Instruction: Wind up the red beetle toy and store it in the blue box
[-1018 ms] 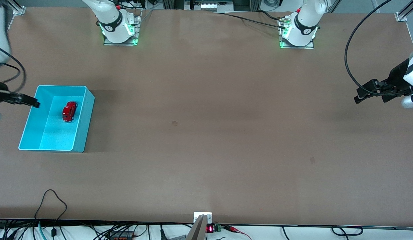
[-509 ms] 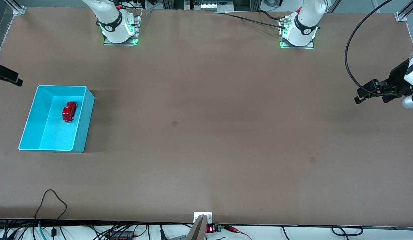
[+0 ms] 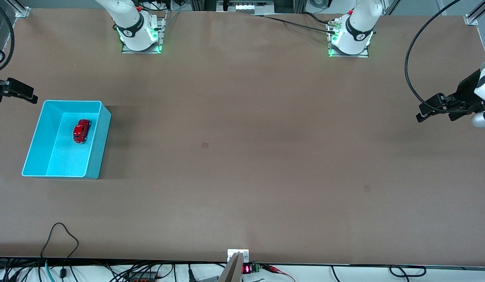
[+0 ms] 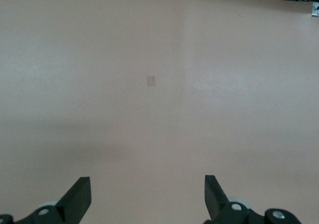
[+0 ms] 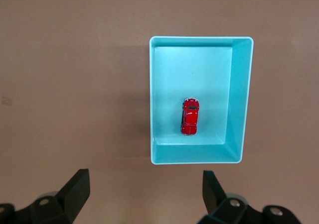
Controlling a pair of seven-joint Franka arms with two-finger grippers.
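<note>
- The red beetle toy lies on the floor of the blue box, in the half of the box farther from the front camera, and about midway between the wall that faces the middle of the table and the one opposite.
- In the right wrist view the red beetle toy sits on its wheels inside the blue box, its length running along the longer side of the box, apart from every wall.
- Nothing grips the toy; it is well apart from both pairs of jaws.
- The blue box stands upright on the brown table toward the right arm's end, its open top showing the whole floor.
- The right gripper hangs in the air at the right arm's end of the table, just outside the box corner that lies farthest from the front camera; its jaws are spread wide and hold nothing.
- In the right wrist view the right gripper shows its two black fingers apart, with the box and toy seen between and past them, not within their reach.
- The left gripper waits over the left arm's end of the table, far from box and toy.
- In the left wrist view the left gripper has its fingers spread wide over bare table, empty.
</note>
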